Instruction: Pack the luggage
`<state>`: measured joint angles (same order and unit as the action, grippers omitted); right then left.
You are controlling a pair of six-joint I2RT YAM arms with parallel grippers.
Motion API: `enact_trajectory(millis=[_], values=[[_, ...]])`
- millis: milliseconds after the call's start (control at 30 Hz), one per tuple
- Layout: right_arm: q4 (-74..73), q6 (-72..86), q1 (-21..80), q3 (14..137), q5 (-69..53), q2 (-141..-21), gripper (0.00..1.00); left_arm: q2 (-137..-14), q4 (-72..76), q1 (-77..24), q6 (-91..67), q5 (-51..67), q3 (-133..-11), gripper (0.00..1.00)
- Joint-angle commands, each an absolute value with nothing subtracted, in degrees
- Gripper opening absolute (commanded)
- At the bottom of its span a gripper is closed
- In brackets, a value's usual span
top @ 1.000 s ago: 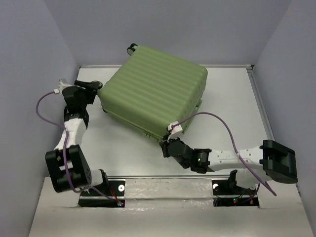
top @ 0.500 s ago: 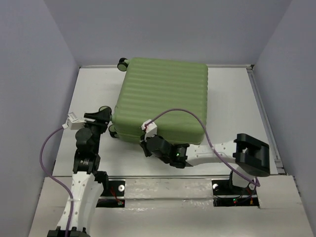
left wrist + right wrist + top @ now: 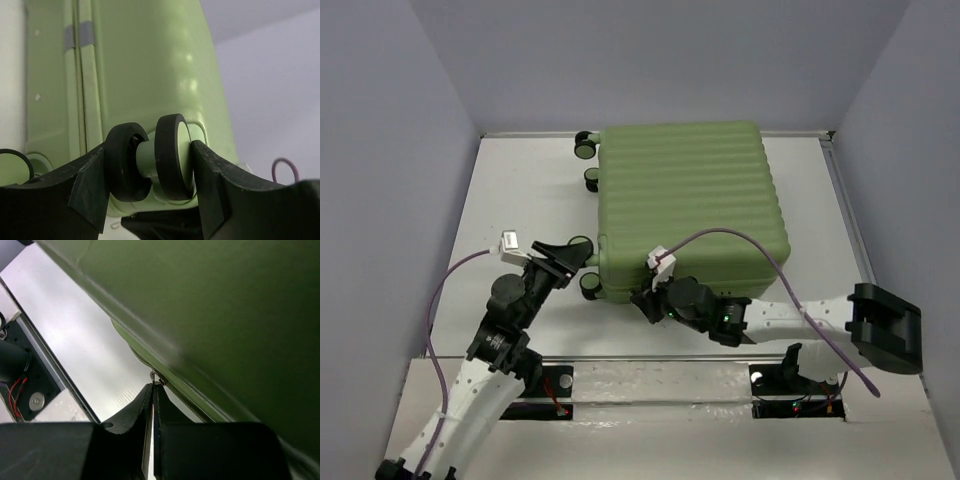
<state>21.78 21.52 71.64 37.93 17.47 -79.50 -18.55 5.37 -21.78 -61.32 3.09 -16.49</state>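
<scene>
The luggage (image 3: 685,205) is a light-green ribbed suitcase lying flat and closed on the white table, with its black wheels (image 3: 584,146) along its left side. My left gripper (image 3: 582,247) is at its near left corner. In the left wrist view the left gripper (image 3: 150,160) has its jaws closed around a twin wheel (image 3: 170,157), one finger on each side. My right gripper (image 3: 646,301) is at the suitcase's near edge. In the right wrist view it (image 3: 154,386) is shut, with the small metal zipper pull (image 3: 157,376) pinched at its tips. The lining is hidden.
The table's metal rail (image 3: 650,362) runs along the near edge by both arm bases. Purple cables (image 3: 760,250) loop from each wrist, the right one over the suitcase's near corner. Grey walls enclose the table on three sides.
The suitcase has turned and slid right, and now sits square to the table. My left gripper moved from the far left to the near-left wheel. My right gripper stayed at the near edge.
</scene>
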Motion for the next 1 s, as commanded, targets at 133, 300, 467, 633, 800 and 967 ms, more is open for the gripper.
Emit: enact_trajectory(millis=[133,300,467,633,800,967], values=[[23.9,22.9,68.2,30.8,11.6,-67.3,0.07,-41.5,19.7,-56.0,-55.5,-10.1,-21.8,0.06],[31.6,25.6,72.4,34.4,8.8,-77.7,0.07,-51.0,24.1,-58.4,-52.7,-9.5,-28.7,0.06],[48.0,27.1,75.6,33.2,17.3,-84.6,0.07,-49.3,17.5,-58.4,-50.4,-8.7,-32.5,0.06],[65.2,24.5,75.6,32.2,27.9,-87.6,0.07,-42.6,14.7,-58.4,-52.9,-8.9,-30.5,0.06],[66.7,23.3,75.6,32.4,29.5,-87.5,0.07,-40.7,12.4,-58.3,-52.5,-7.2,-30.2,0.06],[58.0,32.1,76.6,22.6,24.1,-79.0,0.11,-43.7,7.0,-58.3,-45.7,-7.6,-38.7,0.22]])
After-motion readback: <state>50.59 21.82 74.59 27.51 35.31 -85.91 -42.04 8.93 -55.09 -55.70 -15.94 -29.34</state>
